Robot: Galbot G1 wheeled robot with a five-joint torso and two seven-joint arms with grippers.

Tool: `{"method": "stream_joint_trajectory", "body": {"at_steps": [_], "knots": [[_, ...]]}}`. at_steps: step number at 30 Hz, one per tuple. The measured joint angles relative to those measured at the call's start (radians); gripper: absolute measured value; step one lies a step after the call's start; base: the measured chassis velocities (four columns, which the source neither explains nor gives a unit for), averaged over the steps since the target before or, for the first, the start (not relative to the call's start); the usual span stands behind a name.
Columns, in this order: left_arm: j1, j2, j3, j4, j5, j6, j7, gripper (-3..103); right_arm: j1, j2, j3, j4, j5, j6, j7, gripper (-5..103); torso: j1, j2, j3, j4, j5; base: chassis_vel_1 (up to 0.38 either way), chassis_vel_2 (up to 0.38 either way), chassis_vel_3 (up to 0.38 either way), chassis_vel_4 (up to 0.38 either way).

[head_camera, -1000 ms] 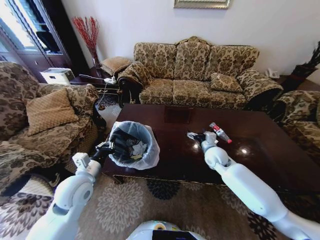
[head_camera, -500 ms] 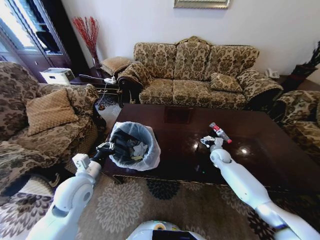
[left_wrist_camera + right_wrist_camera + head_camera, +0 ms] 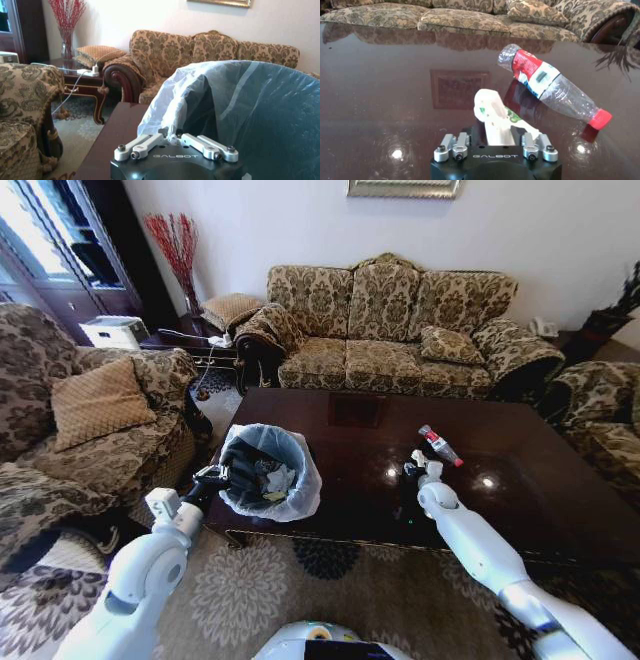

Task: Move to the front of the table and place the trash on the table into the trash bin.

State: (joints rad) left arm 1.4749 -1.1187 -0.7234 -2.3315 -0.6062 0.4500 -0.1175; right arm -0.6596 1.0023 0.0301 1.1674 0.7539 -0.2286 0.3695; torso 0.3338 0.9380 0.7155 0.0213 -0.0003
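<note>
Several scraps in trash bin (image 3: 268,472), left tool (image 3: 215,475) gripping its rim

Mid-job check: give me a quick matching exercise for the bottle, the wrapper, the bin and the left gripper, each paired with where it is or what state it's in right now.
Things:
1. bottle
2. wrapper
3. bin
4. left gripper

States:
A. clamped on the bag at the rim
B. lying on its side on the table
C. between the right gripper's fingers
D. lined with a bag, trash already inside

Pairs: 1-B, 2-C, 3-D, 4-A
</note>
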Motion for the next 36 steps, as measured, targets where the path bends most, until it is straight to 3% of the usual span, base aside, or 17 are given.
{"method": "stream_joint_trajectory", "body": {"at_steps": [1,11,20,23,25,27,28,29,32,36], "knots": [[-0.001,0.0,0.0,0.001,0.0,0.0,0.0,1,-0.002,0.0,0.0,0.002,-0.002,0.002,0.003,44,0.0,0.0,0.0,0.0,0.0001,0.0,0.0,0.0,0.0],[0.002,-0.002,0.0,0.004,0.017,-0.008,0.015,1,-0.023,-0.007,0.01,0.028,0.002,0.025,0.017,5,0.0,0.0,0.0,0.0004,0.0002,0.0,0.0,0.0,0.0],[0.005,-0.006,0.0,0.0,0.021,-0.008,0.017,1,-0.046,-0.047,0.035,0.162,-0.016,0.033,-0.01,0,0.0,0.0,0.0,0.0,0.0007,0.0,0.0,0.0,0.0],[0.008,-0.006,0.0,-0.001,0.021,-0.009,0.017,1,-0.018,-0.094,0.026,0.366,-0.044,0.026,-0.009,0,0.0,0.0,0.0,0.0,0.0005,0.0,0.0,0.0,0.0],[0.009,-0.006,0.0,-0.002,0.021,-0.009,0.017,1,-0.004,-0.103,0.015,0.411,-0.044,0.02,-0.005,0,0.0,0.0,0.0,0.0,0.0003,0.0,0.0,0.0,0.0],[0.014,-0.007,0.0,-0.003,0.022,-0.01,0.017,1,0.057,-0.132,-0.037,0.575,0.024,-0.016,0.005,0,0.0,0.0,0.0,0.0003,0.0003,0.0,0.0,0.0,0.0],[0.015,-0.006,0.001,-0.003,0.023,-0.01,0.017,1,0.096,-0.142,-0.07,0.671,0.109,-0.051,0.002,0,0.0,0.0,0.0,0.0003,0.0003,0.0,0.0,0.0,0.0],[0.015,-0.006,0.001,-0.003,0.023,-0.01,0.017,1,0.096,-0.142,-0.07,0.671,0.109,-0.051,0.002,0,0.0,0.0,0.0,0.0003,0.0003,0.0,0.0,0.0,0.0],[0.016,0.0,0.005,-0.003,0.024,-0.01,0.017,1,0.229,-0.138,-0.168,0.859,0.343,-0.142,-0.034,0,0.0,0.0,0.0,-0.0001,0.0,0.0,0.0,0.0,0.0],[0.018,0.0,0.013,-0.003,0.029,-0.007,0.017,1,0.375,-0.091,-0.283,0.942,0.43,-0.158,-0.073,0,0.0,0.0,0.0,0.0004,-0.0002,0.0,0.0,0.0,0.0]]}}
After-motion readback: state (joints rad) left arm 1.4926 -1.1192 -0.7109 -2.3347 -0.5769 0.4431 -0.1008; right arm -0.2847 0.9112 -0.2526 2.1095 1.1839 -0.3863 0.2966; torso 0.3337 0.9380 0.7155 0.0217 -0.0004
